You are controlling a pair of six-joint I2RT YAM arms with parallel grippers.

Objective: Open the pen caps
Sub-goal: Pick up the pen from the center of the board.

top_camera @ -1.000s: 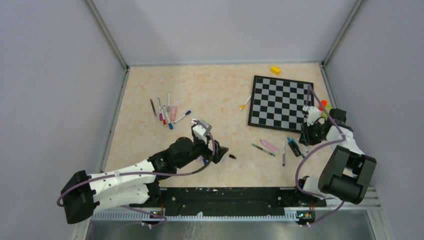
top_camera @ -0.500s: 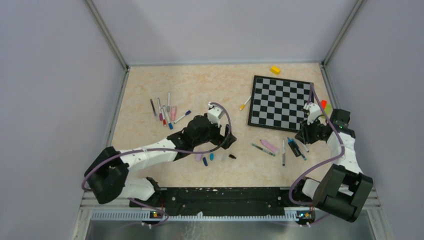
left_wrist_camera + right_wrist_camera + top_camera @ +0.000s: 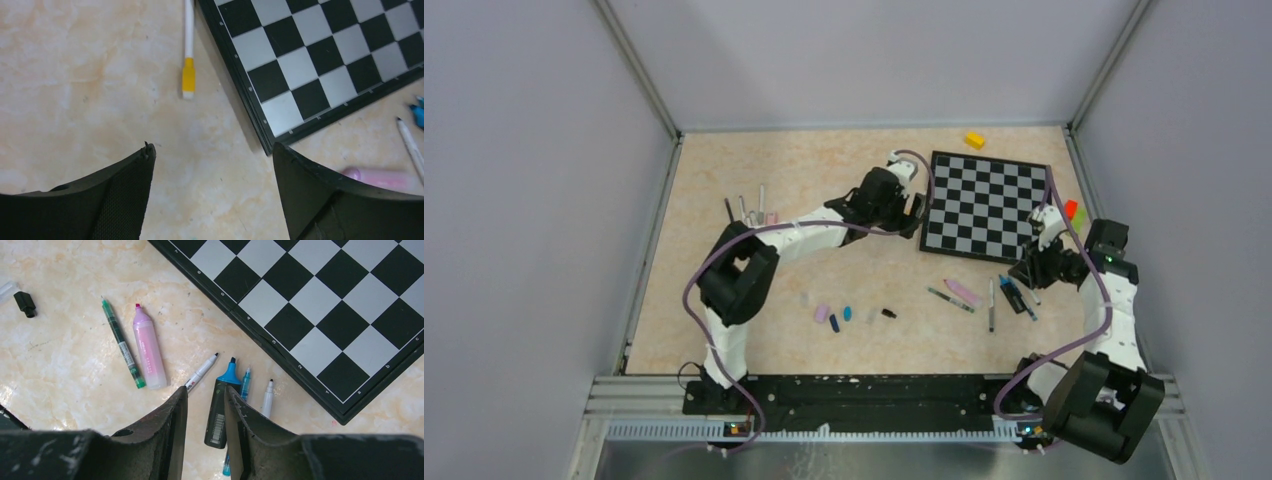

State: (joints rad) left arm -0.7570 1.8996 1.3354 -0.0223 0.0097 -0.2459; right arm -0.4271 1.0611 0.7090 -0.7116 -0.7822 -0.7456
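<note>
**Several caps off, one yellow cap on its pen**

Along the left edge of the chessboard, a white pen lies on the bench with its yellow cap fitted. The left hand hovers by the board's near-left corner, just short of that cap. Its fingers are spread wide with nothing between them.

Well out from the same corner, toward the arm bases, loose caps lie in a short row, apart from any pen. They are a pink cap, a navy cap, a blue cap and a black cap.

Off the board's near edge lie uncapped pens. A green pen and a pink highlighter lie side by side. Closer to the board is a black highlighter with a blue tip.

The right hand hangs over these, its fingers only narrowly parted. The black highlighter on the bench below shows through the gap, and the hand grips nothing.

A yellow block sits beyond the board's far-left corner.
</note>
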